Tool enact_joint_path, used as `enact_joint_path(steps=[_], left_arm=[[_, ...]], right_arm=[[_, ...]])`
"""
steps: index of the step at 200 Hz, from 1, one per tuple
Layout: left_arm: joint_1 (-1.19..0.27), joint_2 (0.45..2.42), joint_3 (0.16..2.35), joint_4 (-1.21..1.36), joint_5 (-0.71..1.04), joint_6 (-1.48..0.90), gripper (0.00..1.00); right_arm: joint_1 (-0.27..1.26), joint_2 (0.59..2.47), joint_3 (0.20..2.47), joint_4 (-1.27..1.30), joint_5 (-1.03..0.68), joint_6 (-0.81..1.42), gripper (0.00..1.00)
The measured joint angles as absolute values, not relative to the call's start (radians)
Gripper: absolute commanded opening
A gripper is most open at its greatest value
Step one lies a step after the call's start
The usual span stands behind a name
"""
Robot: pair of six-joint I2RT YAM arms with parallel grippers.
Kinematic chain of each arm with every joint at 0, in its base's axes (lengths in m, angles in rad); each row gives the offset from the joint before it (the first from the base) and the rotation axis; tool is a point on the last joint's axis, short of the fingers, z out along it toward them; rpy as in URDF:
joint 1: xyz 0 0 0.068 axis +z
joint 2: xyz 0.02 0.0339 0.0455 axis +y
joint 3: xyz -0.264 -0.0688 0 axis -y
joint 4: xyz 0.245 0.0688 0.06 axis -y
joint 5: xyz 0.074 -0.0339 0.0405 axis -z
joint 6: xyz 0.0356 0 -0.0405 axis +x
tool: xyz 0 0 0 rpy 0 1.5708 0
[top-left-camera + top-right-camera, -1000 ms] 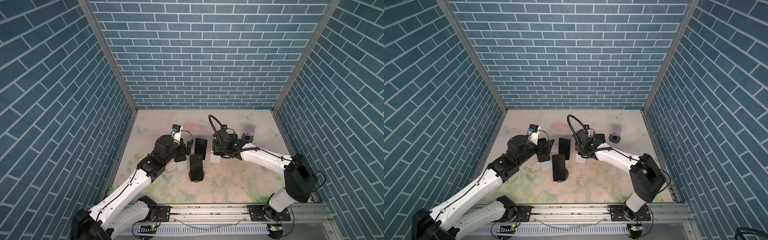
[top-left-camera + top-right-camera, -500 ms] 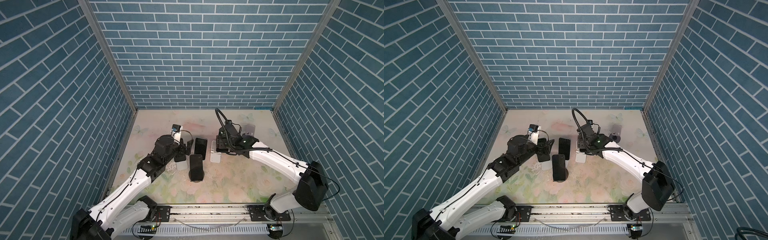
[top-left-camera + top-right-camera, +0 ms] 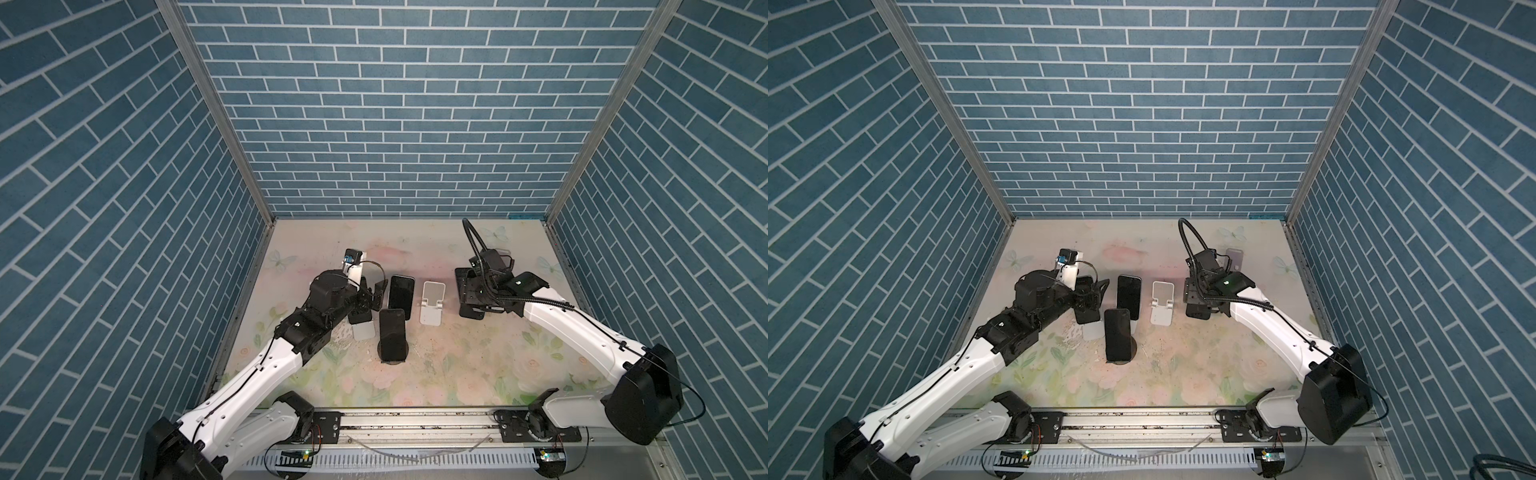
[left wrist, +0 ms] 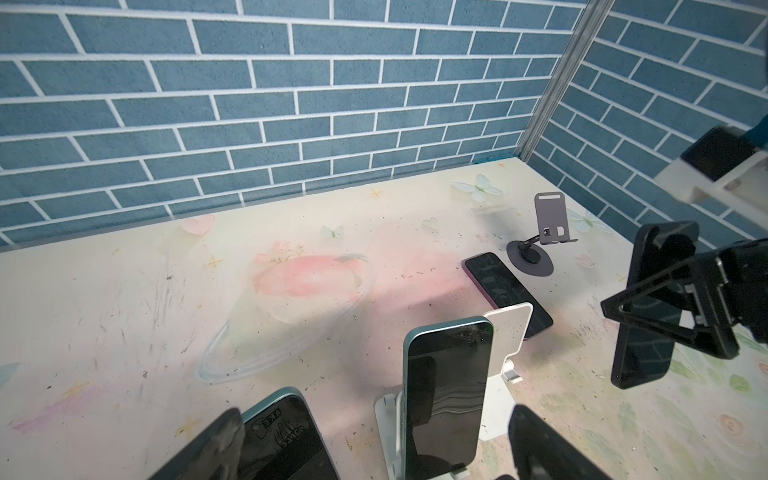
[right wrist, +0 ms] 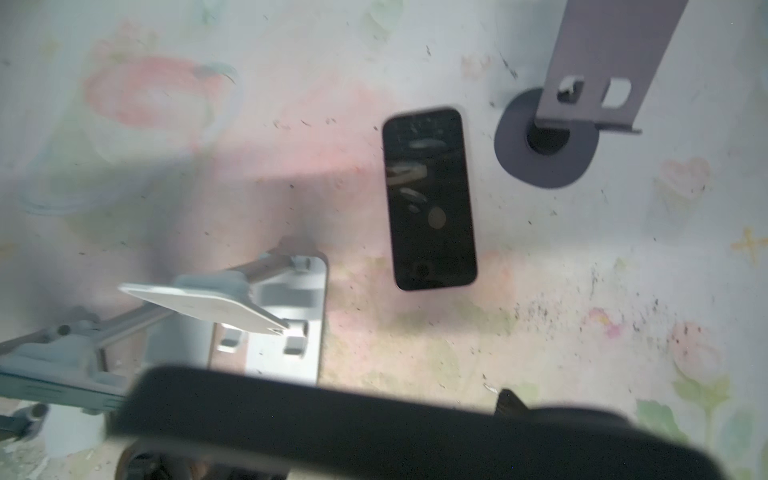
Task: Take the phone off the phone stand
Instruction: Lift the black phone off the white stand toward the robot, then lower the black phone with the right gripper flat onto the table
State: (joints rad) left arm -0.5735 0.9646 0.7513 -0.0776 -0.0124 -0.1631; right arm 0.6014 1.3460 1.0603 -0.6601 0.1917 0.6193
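— Two sets of jaws: what is each doing?
— The right gripper (image 4: 669,309) pinches a black phone (image 4: 642,361), upright in the air; the left gripper (image 3: 1092,293) stands spread wide, empty.
— What has changed?
— A second ago the right gripper was at the white stand (image 3: 432,305); now it is aside with the phone, the stand bare. Removal looks done.
— Do the views differ?
— Left wrist view shows the pinch plainly; in both top views it is one black mass. Right wrist view, blurred, shows another phone (image 5: 432,199) lying flat.
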Motion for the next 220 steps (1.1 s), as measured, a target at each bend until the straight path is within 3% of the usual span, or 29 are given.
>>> enact_joint_path(steps=[114,220], left_arm=[[-0.574,0.971,0.751,-0.076,-0.001,-0.168,1.0],[-0.574,0.995,0.752,-0.07,0.002,-0.173,1.0]], right_arm=[[0.554,1.369,0.829,-0.637,0.06,0.624,0.38],[0.551,1.43,0.794,-0.583,0.038,0.641,0.39]])
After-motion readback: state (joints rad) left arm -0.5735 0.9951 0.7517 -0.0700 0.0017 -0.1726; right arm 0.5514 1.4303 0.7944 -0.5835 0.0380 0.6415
